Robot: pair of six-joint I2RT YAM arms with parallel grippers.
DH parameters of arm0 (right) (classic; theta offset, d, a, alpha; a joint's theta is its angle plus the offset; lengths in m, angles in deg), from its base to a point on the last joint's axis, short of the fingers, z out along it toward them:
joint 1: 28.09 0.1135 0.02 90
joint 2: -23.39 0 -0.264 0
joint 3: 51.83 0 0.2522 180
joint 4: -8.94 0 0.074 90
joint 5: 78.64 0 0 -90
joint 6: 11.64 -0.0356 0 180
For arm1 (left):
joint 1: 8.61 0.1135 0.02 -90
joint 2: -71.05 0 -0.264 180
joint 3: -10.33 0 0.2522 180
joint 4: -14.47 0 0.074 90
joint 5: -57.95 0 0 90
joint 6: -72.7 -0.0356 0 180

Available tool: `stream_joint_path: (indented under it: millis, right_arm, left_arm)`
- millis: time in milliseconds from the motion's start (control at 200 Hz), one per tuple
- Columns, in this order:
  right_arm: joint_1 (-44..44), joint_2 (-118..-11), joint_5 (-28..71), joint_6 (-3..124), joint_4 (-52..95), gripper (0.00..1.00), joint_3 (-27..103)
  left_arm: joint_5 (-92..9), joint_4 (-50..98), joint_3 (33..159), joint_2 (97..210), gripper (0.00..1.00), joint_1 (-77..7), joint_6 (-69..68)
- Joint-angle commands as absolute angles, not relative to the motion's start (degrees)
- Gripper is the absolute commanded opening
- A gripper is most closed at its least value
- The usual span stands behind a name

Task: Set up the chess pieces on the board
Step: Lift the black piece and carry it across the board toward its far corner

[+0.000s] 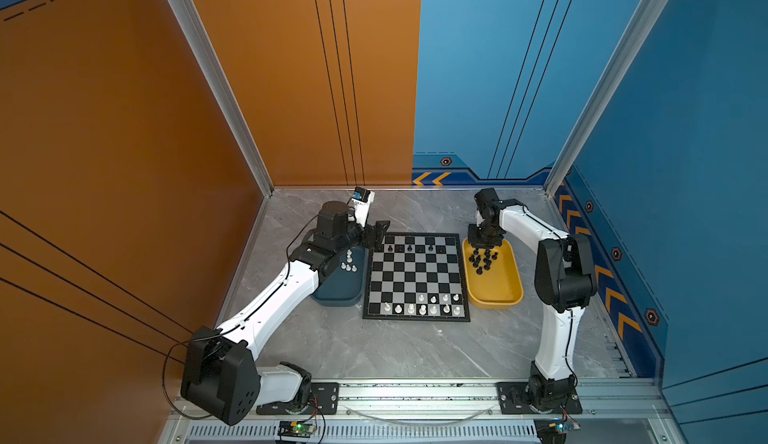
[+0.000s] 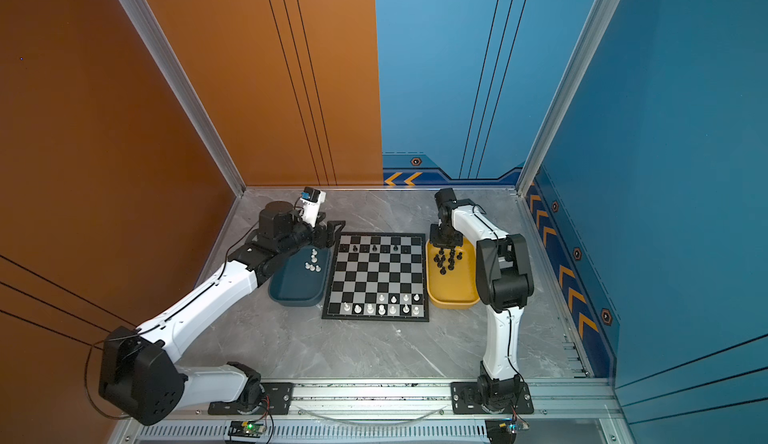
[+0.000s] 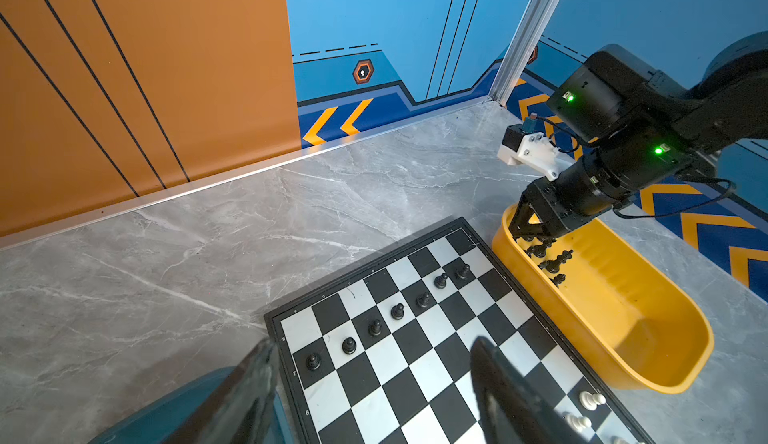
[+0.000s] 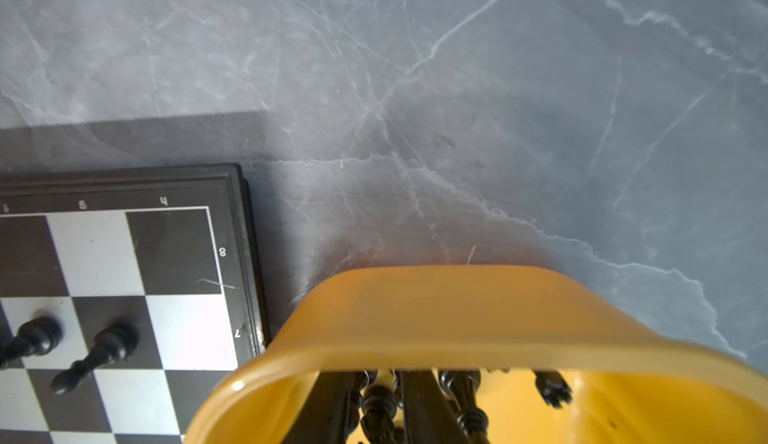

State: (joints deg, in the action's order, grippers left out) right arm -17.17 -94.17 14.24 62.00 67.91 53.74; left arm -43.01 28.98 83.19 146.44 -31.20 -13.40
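down in the yellow tray (image 1: 498, 292) right of the board (image 1: 415, 275), the right gripper (image 1: 484, 245) is partly open around a black chess piece (image 4: 378, 404). the left gripper (image 1: 380, 232), jaws apart, hovers at the board's far left corner.

The board (image 1: 415, 276) lies flat, white pieces (image 1: 422, 309) upright nearside, black pieces (image 1: 409, 249), seemingly pawns, opposite.

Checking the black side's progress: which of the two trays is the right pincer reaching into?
The yellow tray, right of the board; the right pincer is lowered among its black pieces. The dark blue tray opposite holds white pieces.
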Motion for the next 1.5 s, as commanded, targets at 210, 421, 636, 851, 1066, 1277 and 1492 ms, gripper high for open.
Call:
stream_joint_path:
  millis: [210, 421, 636, 851, 1066, 1277, 1492]
  right_arm:
    - [-17.63, -96.92, 14.35, 62.32, 67.57, 0.24, 54.93]
    - [-17.63, -97.28, 14.3, 62.21, 67.63, 0.24, 54.99]
    - [-17.57, -97.38, 14.24, 62.26, 67.62, 0.19, 54.92]
    - [-17.61, -97.56, 14.26, 62.25, 68.08, 0.07, 55.25]
    - [-17.24, -95.79, 12.06, 62.7, 70.72, 0.0, 56.19]
    - [-15.3, -89.91, 7.89, 63.68, 75.6, 0.0, 58.36]
    - [-11.76, -86.65, 4.86, 64.29, 80.67, 0.0, 62.73]
  left_arm:
    - [-42.63, 29.99, 84.83, 146.72, 0.74, -31.81, -14.6]
    - [-42.65, 30.07, 84.83, 146.81, 0.74, -31.83, -14.58]
    - [-42.43, 30.16, 84.74, 146.72, 0.74, -31.9, -14.72]
    - [-42.34, 30.25, 84.74, 146.63, 0.74, -31.98, -14.76]
    - [-42.22, 30.29, 84.65, 146.37, 0.74, -31.99, -14.96]
    - [-42.38, 30.25, 84.26, 145.97, 0.74, -31.94, -15.1]
    - [-41.75, 30.44, 83.51, 144.47, 0.74, -31.9, -15.84]
